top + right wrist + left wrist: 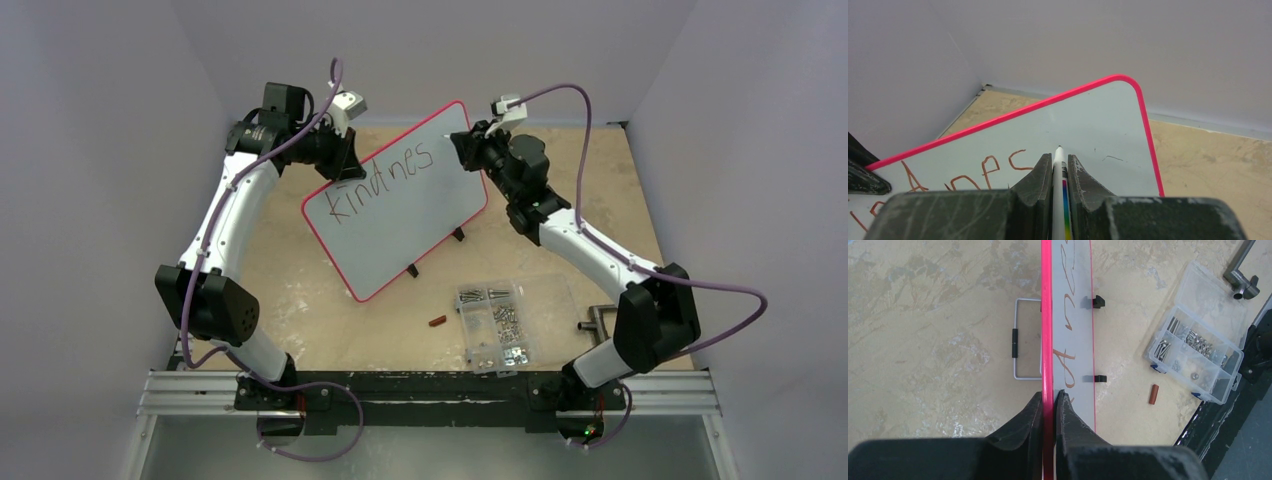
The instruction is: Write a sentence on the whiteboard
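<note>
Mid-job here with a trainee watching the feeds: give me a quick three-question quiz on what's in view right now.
1. True or false: the left gripper is shut on the edge of the whiteboard.
2. What does the right gripper hold? A) a marker B) a screw C) nothing
3. Fill in: the writing on the whiteboard now reads "____".

Key: 1 true; 2 A; 3 kindnes
</note>
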Action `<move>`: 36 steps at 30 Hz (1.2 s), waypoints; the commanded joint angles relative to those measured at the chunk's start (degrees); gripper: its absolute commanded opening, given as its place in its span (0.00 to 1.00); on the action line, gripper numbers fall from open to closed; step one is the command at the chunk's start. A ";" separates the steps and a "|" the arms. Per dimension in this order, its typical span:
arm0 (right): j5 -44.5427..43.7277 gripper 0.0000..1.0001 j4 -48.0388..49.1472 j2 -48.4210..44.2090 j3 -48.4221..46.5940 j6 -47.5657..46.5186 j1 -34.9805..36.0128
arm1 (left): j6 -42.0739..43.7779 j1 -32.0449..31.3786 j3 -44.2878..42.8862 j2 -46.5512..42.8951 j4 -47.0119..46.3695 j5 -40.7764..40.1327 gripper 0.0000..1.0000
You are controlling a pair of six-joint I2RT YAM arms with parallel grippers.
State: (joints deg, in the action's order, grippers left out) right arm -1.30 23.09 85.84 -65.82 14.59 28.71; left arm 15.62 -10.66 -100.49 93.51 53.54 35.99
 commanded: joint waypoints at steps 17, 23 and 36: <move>1.14 0.00 1.56 5.22 -6.39 0.72 -1.04 | 5.23 -0.59 0.94 -0.85 1.82 -3.99 0.00; 5.53 0.00 1.69 6.38 -6.53 0.62 -1.07 | 5.22 -0.59 1.05 -0.88 1.82 -4.02 0.00; 9.47 0.00 0.61 6.63 -5.30 0.64 -0.94 | 5.21 -0.59 1.02 -0.93 1.75 -4.00 0.00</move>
State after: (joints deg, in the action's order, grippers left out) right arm 5.19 23.16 92.27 -69.84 14.79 27.59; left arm 15.62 -10.63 -100.49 93.51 53.65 35.33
